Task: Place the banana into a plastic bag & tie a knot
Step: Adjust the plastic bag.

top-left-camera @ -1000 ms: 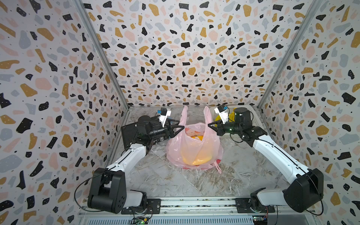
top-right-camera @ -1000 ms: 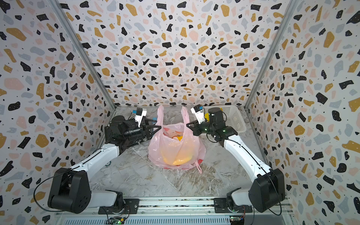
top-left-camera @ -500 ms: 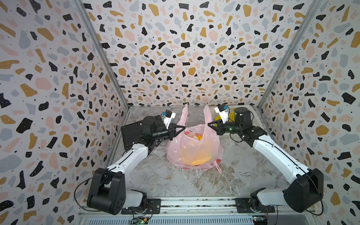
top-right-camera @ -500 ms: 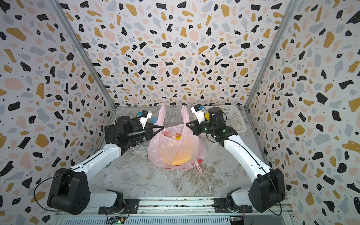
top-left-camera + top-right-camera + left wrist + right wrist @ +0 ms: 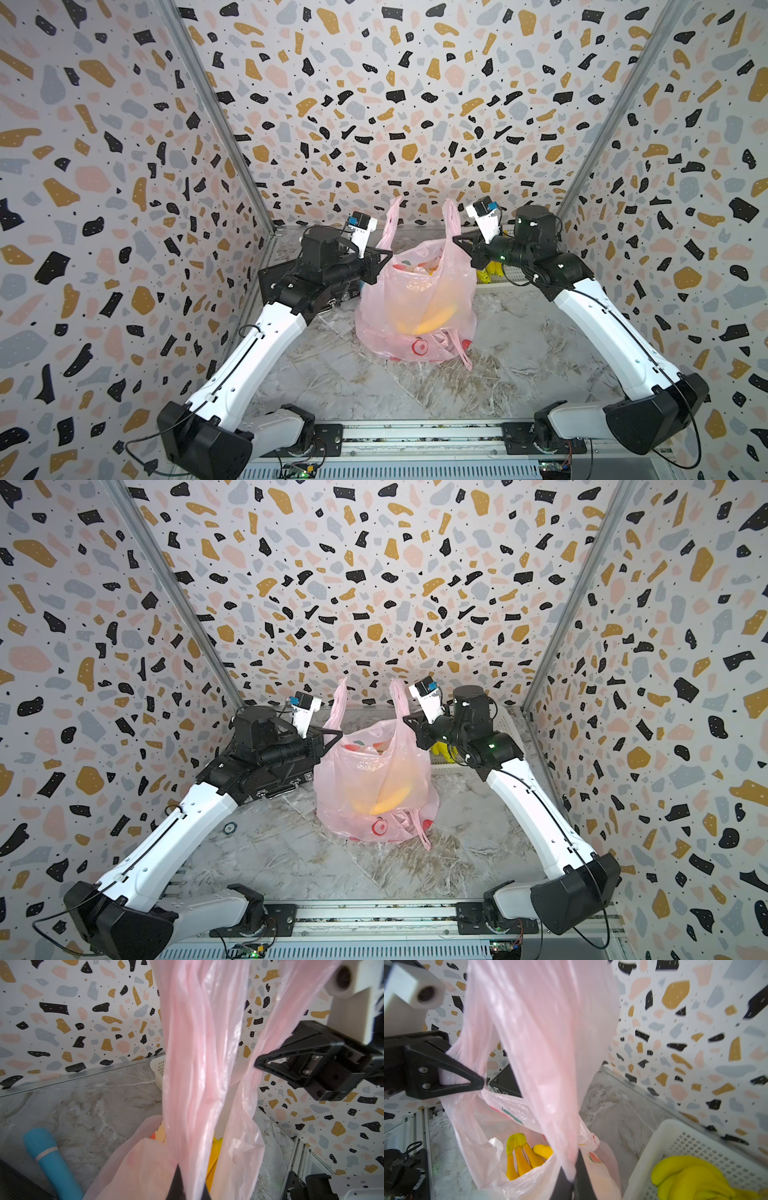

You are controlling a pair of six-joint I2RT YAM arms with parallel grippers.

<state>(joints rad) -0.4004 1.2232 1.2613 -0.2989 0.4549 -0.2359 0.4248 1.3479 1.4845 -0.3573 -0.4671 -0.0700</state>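
A pink plastic bag (image 5: 415,307) (image 5: 374,787) stands upright mid-table. A yellow banana bunch (image 5: 424,322) (image 5: 521,1157) lies inside it, seen through the film and through the open mouth. Both handles stick up. My left gripper (image 5: 388,254) (image 5: 190,1180) is shut on the left handle (image 5: 193,1064) near its base. On the other side, the right gripper (image 5: 455,240) (image 5: 572,1176) is shut on the right handle (image 5: 542,1053). The two grippers face each other across the bag's mouth, a bag's width apart.
A white perforated basket (image 5: 645,1157) holding more bananas (image 5: 685,1176) stands at the back right, just behind my right gripper. A black case (image 5: 274,783) lies under my left arm. Beside the bag, at the back left, lies a blue cylinder (image 5: 52,1159). Patterned walls close three sides.
My left gripper moved up at the bag's left handle and went from open to shut on it. The right gripper and the bag's top moved up.
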